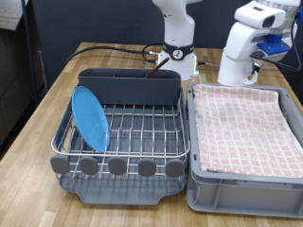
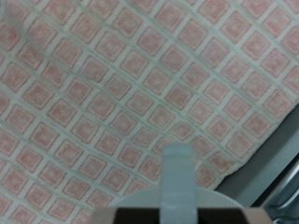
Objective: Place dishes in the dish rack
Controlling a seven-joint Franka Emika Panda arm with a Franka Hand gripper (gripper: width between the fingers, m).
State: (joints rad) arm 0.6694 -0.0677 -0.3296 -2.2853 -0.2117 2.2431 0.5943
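While the plate (image 1: 91, 118) stands propped in the dish rack (image 1: 133, 132), the gripper (image 2: 175, 191) pinches the mug (image 2: 176, 207) above the checked cloth (image 2: 121, 84).

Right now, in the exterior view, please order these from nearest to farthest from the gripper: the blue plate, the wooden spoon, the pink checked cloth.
Measured from the gripper, at the exterior view's top right:
1. Pink checked cloth, just below it, in the grey crate.
2. Wooden spoon, to its left, in the back compartment of the dish rack.
3. Blue plate, upright at the rack's left end.
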